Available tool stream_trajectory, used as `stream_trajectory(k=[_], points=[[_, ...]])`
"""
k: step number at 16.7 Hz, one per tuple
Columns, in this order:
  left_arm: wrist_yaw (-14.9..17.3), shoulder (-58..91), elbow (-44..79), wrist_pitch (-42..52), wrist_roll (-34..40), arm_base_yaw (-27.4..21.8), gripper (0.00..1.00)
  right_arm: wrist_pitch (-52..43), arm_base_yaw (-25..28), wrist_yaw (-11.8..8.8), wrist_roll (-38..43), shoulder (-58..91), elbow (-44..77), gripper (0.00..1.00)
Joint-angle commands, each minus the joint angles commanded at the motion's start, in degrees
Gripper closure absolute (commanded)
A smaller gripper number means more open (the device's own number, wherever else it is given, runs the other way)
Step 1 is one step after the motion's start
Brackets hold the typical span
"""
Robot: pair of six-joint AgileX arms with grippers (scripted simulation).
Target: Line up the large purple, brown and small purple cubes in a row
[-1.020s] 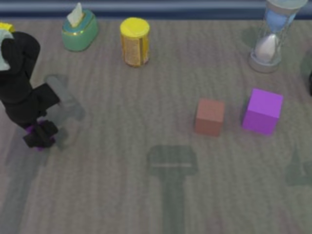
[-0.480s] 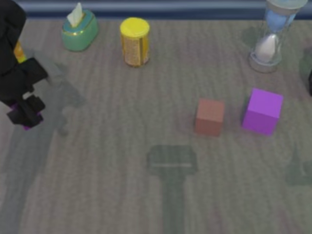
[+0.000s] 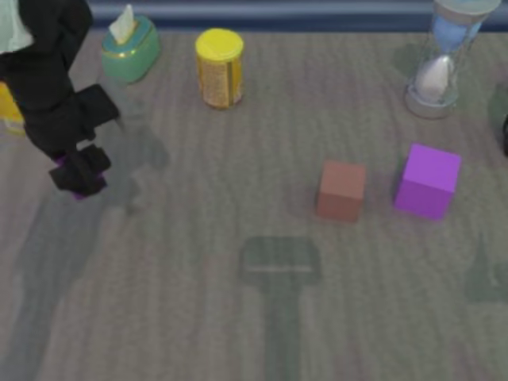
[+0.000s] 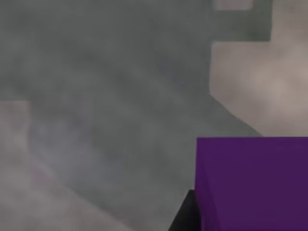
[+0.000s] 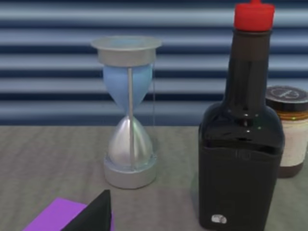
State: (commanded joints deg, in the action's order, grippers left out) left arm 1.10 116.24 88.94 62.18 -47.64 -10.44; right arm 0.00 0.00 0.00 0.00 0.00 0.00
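Along the far edge: green tissue box (image 3: 129,51) left, yellow can (image 3: 220,67) beside it, hourglass (image 3: 441,59) right; dark red-capped bottle (image 5: 247,130) and small jar (image 5: 291,132) near the hourglass

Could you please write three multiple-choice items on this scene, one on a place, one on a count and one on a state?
1. Where does the brown cube sit?
A. just left of the large purple cube
B. beside the yellow can
C. on top of another cube

2. How many cubes rest on the table?
A. one
B. two
C. three

3. What is the left end effector doing?
A. hanging open
B. pressing on the tissue box
C. holding the small purple cube

Answers: 1 A, the two stand side by side at the table's right. 2 B, only brown and large purple rest there. 3 C, the top view shows purple between its fingers, above the table's left.
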Motion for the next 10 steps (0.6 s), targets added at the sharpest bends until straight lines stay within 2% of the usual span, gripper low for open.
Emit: stream_trajectory(k=[3,10], points=[[0.0,5.1,8.7,3.9,2.0,-9.6,1.00,0.0,0.0,0.0,0.0,0.0,0.0,0.00],[0.1,17.1,30.2,13.6,7.9,-36.0,1.00,0.0,0.0,0.0,0.0,0.0,0.0,0.00]])
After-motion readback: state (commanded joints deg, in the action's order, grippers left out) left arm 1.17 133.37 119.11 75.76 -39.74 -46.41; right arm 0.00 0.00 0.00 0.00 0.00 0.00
